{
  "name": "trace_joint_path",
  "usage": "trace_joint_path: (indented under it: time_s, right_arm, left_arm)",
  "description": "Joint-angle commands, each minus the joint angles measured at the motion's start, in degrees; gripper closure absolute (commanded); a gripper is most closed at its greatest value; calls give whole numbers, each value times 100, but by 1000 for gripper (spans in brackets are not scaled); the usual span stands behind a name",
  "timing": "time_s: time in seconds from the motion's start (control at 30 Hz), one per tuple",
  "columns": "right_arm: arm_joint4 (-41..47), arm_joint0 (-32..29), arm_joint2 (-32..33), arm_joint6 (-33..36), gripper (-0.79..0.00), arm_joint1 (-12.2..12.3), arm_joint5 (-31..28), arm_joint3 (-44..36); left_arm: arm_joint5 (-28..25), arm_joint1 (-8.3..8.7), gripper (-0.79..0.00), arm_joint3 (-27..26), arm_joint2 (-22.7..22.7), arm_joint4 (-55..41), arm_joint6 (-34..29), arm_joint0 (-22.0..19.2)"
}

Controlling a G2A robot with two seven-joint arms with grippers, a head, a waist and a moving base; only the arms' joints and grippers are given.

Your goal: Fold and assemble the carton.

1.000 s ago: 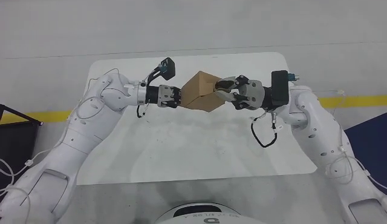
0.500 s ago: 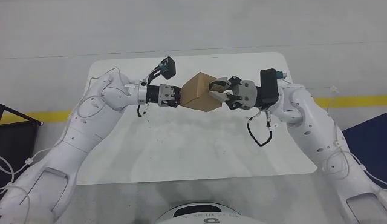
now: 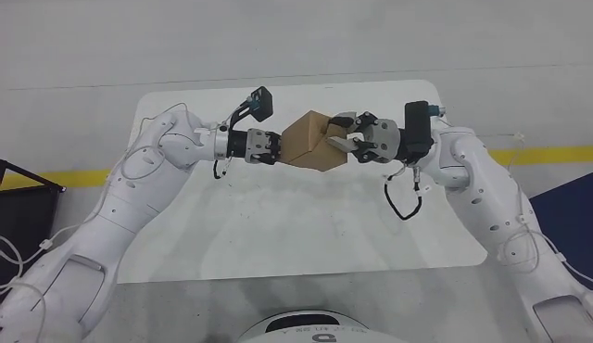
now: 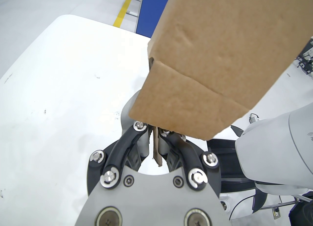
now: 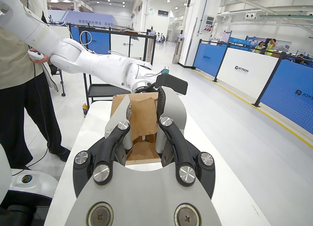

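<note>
1. The carton (image 3: 310,141) is being held above the bench (image 3: 278,232), between both arms, for flap access.
2. Its end flap (image 4: 156,150) is being clamped by the left gripper (image 4: 156,139), fingers (image 4: 143,142) closed on it, as an anchor.
3. The right gripper (image 5: 143,126) is being held with fingers (image 5: 162,136) apart, astride the torn flap (image 5: 143,114), likely for tucking.

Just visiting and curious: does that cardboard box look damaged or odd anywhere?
Yes. The carton has a ragged, torn-looking flap edge rather than a clean cut, seen in the right wrist view.

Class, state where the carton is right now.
In the top view the carton is held over the table's far middle, between the left gripper and right gripper.
</note>
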Motion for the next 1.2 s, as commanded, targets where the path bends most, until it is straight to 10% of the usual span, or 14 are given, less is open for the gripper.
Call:
trace_joint_path:
  time_s: [0.0, 0.37, 0.63, 0.8, 1.17]
  right_arm:
    - [-6, -41, 53, 20, -299, 1, 47, -35]
    - [124, -198, 290, 367, -757, -9, 510, -240]
    - [293, -172, 276, 674, -708, -37, 514, -286]
    - [638, -106, 216, 761, -459, -76, 512, -110]
    - [739, -110, 236, 1347, -459, -90, 572, -220]
  left_arm:
    - [0, 3, 0, -3, 13, -19, 21, -7]
    - [0, 27, 0, -31, 86, -80, 66, -33]
    - [0, 60, 0, -83, 96, -86, 123, -27]
    - [0, 94, 0, -145, 91, -52, 141, -9]
    - [0, 156, 0, -335, 103, 146, 292, -6]
